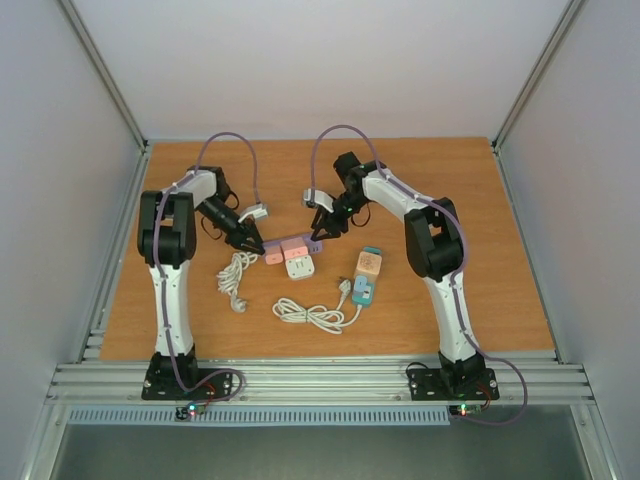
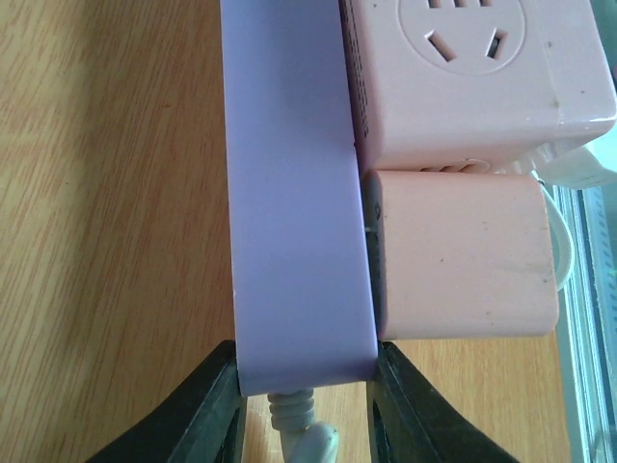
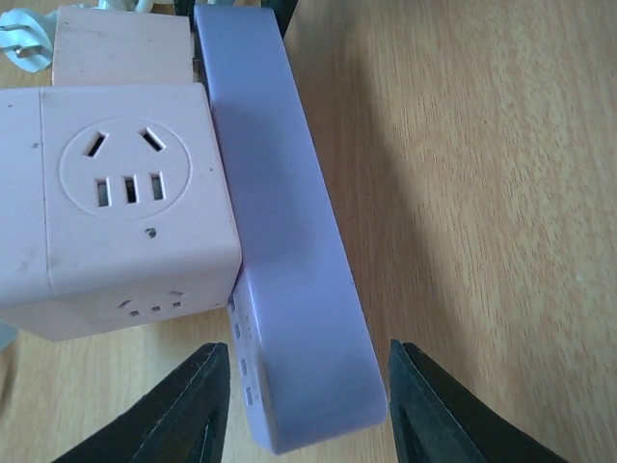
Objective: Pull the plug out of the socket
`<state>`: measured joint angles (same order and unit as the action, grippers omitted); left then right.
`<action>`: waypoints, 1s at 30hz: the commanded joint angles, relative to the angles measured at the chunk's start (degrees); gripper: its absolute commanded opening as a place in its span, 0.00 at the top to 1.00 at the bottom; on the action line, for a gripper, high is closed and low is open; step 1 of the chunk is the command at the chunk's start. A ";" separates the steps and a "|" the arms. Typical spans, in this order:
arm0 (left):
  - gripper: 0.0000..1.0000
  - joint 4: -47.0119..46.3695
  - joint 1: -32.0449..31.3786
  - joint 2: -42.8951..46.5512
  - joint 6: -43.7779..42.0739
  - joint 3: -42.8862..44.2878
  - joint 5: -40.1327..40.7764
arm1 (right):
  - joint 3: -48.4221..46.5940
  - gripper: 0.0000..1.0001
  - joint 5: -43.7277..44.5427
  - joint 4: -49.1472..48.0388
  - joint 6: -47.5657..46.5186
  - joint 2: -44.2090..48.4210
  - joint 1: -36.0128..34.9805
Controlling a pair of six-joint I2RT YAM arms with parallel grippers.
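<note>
A lilac power strip (image 1: pixel 296 242) lies on its side mid-table, with two pink cube plugs (image 1: pixel 284 252) set in its near face. In the left wrist view my left gripper (image 2: pixel 304 365) is shut on the cable end of the strip (image 2: pixel 294 193), both fingers pressed to its sides. The plain pink cube (image 2: pixel 463 256) sits nearest, and the cube with sockets (image 2: pixel 463 68) beyond it. In the right wrist view my right gripper (image 3: pixel 308 391) is open and straddles the strip's free end (image 3: pixel 280 222) without touching. The socketed cube (image 3: pixel 116 193) is just left of it.
A white plug block (image 1: pixel 300 268) rests against the pink cubes on the near side. A teal strip (image 1: pixel 363 292) with a peach cube (image 1: pixel 369 263) lies to the right. White cables coil at the left (image 1: pixel 236 275) and in front (image 1: pixel 312 316).
</note>
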<state>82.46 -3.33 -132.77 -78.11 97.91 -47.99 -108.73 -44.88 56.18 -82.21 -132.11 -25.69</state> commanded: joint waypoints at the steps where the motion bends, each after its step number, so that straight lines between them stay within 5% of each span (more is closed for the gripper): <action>1: 0.83 -0.14 -0.15 -3.04 0.09 2.69 0.32 | -3.65 0.53 -0.92 1.96 -2.01 -2.89 -0.89; 7: 0.77 -1.33 -0.03 -3.59 1.76 3.78 0.23 | -4.17 0.62 0.22 1.05 -1.63 -4.43 -0.94; 15: 0.34 -4.70 2.44 -1.09 6.23 6.20 -0.91 | -7.62 0.70 0.92 2.42 -0.94 -7.51 -0.68; 22: 0.22 -13.58 6.81 5.14 11.85 3.03 -1.52 | -11.20 0.70 -0.12 3.52 0.41 -10.07 0.20; 30: 0.16 -31.52 7.54 21.23 16.82 -15.50 -0.30 | -11.57 0.69 -2.03 5.19 0.99 -10.79 0.29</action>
<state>61.67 4.73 -119.28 -63.24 89.89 -47.11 -119.00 -45.63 58.67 -81.84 -141.49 -25.47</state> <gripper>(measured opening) 0.838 0.303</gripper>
